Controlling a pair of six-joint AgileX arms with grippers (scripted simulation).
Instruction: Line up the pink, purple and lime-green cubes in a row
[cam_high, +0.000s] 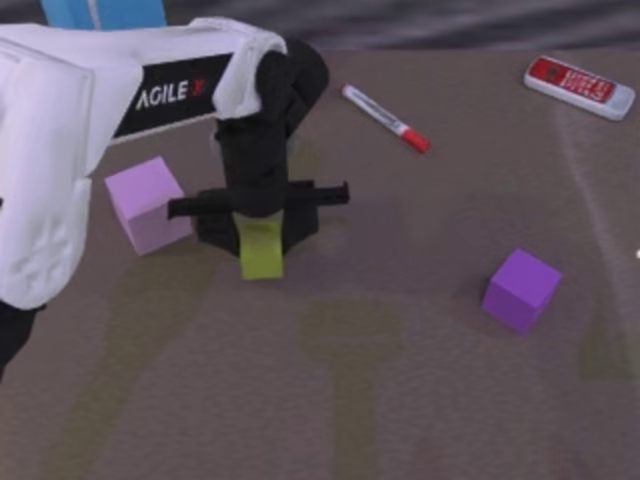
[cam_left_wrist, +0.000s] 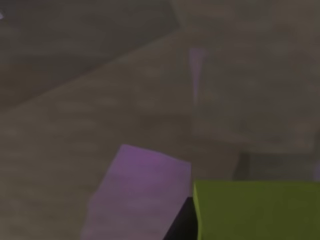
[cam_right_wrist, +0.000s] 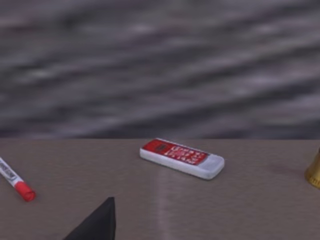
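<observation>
Left gripper (cam_high: 262, 232) is where I have the work going: it hangs over the table's (cam_high: 400, 380) left half, pointing down, with the lime cube (cam_high: 261, 250) between its fingers. From the top view the cube's lower part shows below the black gripper body, and the fingers look clamped on its sides, so I read this as a grasp on the lime cube. I cannot tell whether the cube touches the table or sits a little above it.

Just to the left of the gripper lies the pink cube (cam_high: 148, 203), resting on the table, near the lime one but apart from it. My left wrist view shows the same pair: lime cube (cam_left_wrist: 257, 210) close to the lens, pink cube (cam_left_wrist: 137, 192) beside it.

On the right half, well apart from both, sits the purple cube (cam_high: 521, 289), turned at an angle.

Toward the far edge lie a red-capped marker (cam_high: 386, 118) and, at the far right, a red-and-white device (cam_high: 579, 86); the right wrist view looks at that device (cam_right_wrist: 181, 157).

My right gripper does not show in the top view, and I cannot tell its state.
</observation>
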